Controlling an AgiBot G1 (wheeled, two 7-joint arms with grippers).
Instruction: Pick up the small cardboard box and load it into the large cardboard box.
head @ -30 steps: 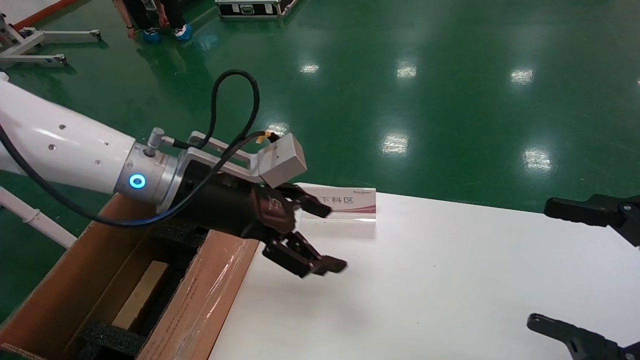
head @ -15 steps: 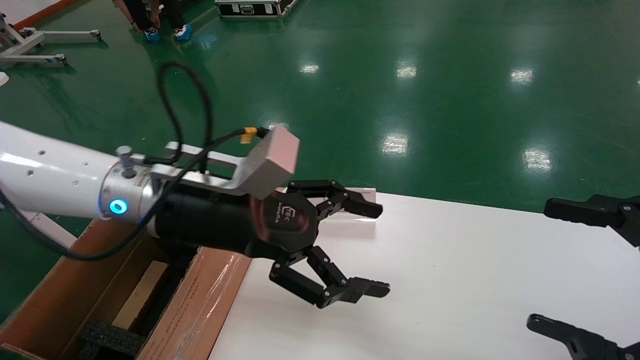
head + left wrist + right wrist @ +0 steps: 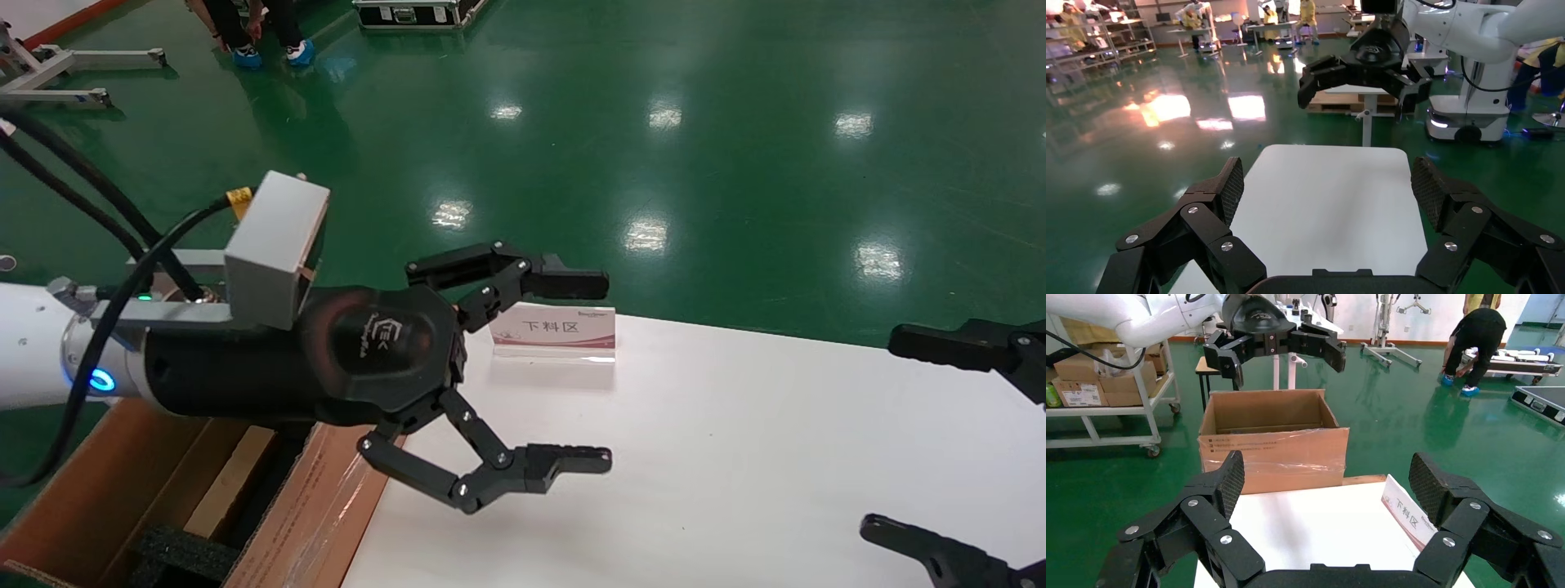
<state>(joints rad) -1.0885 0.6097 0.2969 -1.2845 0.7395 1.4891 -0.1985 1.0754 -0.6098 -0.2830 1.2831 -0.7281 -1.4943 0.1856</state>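
Note:
The large cardboard box (image 3: 98, 478) stands open beside the table's left end, its taped flap (image 3: 327, 506) leaning against the table; the right wrist view shows the large cardboard box (image 3: 1272, 447) from the side. Inside it, the small cardboard box (image 3: 233, 482) shows as a tan narrow slab between black foam blocks (image 3: 176, 551). My left gripper (image 3: 584, 371) hangs open and empty above the table's left part, just past the flap; its own wrist view shows the left gripper (image 3: 1330, 187) with only bare table between the pads. My right gripper (image 3: 899, 433) stays open and empty at the table's right end.
The white table (image 3: 735, 457) carries a small sign card (image 3: 554, 331) at its far edge, and the sign card (image 3: 1410, 514) also appears in the right wrist view. Green floor surrounds the table. A person (image 3: 261, 33) bends down far behind.
My left gripper has swung from above the large box's flap out over the table, turning and rising, fingers still open. The right arm has not moved.

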